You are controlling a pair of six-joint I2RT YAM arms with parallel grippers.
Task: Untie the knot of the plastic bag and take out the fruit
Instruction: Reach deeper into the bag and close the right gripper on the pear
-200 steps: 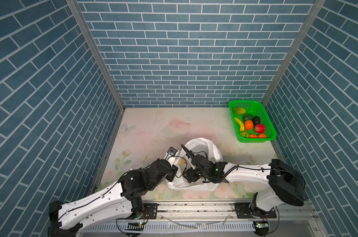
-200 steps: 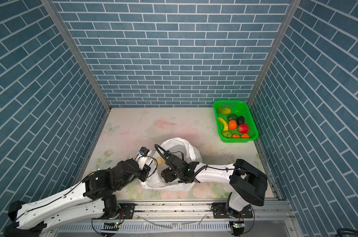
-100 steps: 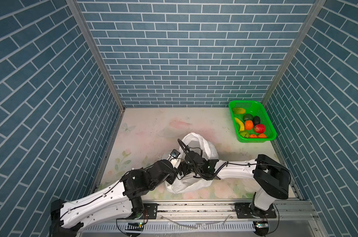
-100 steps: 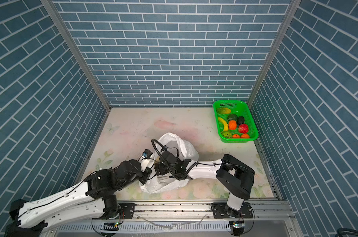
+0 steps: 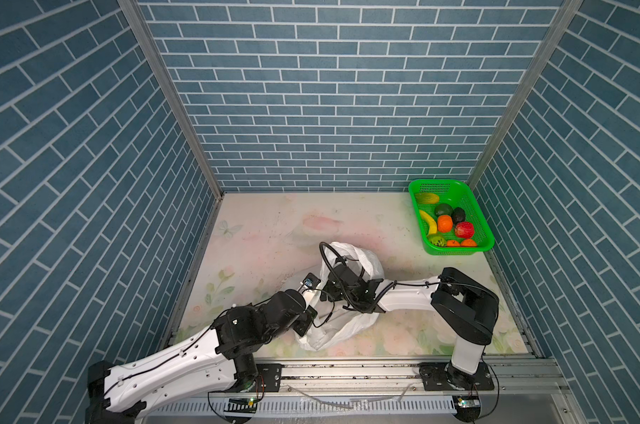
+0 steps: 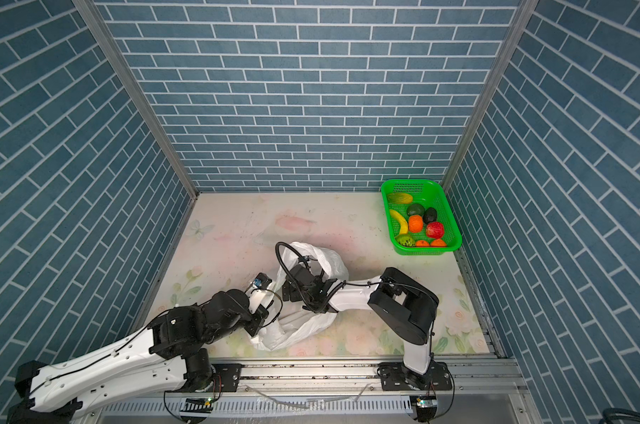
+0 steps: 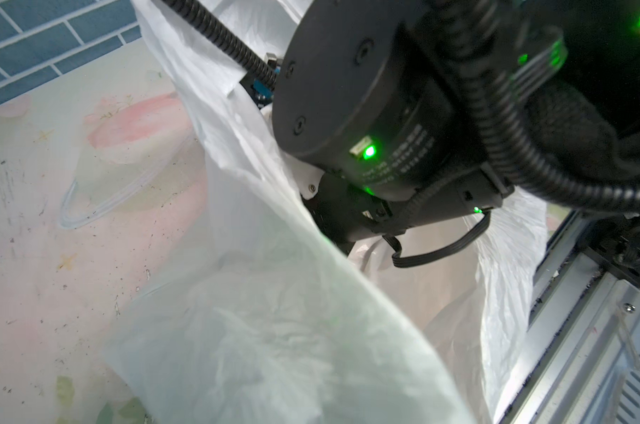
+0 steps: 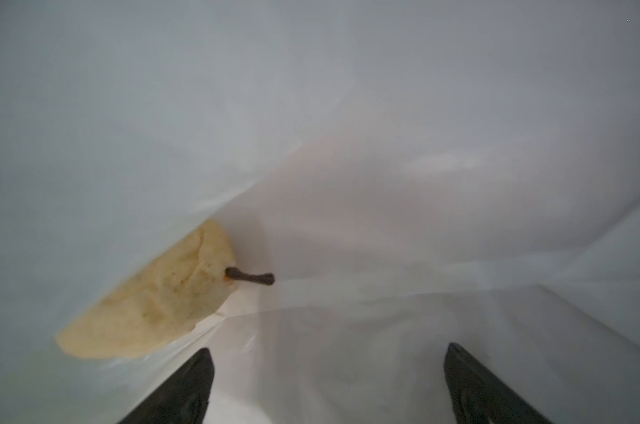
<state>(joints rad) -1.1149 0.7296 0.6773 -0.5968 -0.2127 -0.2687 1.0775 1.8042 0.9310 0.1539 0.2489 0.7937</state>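
**Right gripper deep in the open bag, one pale fruit ahead of it**

On the flowered tabletop [image 5: 259, 235], the left gripper [image 5: 315, 301] sits at the left rim of the plastic bag [image 5: 333, 330]. Its jaws are closed. The left wrist view shows bag film running right up to the gripper, but the pinch itself is hidden, so I cannot tell whether it holds the film.

The bag lies near the middle of the tabletop's front edge, crumpled, with its mouth standing open.

The right arm reaches in from the right and its right gripper [image 8: 327, 367] is inside the bag. The two dark fingers [image 8: 186, 385] stand wide apart with nothing between them. Just ahead of them and off to one side lies a pale yellow fruit [image 8: 156, 304] with a brown stem, half covered by a fold of film.

In the back right corner, well apart from the bag, a green basket [image 5: 454, 252] holds other fruit, among them an orange tangerine [image 5: 444, 223] and a red fruit [image 5: 464, 229].
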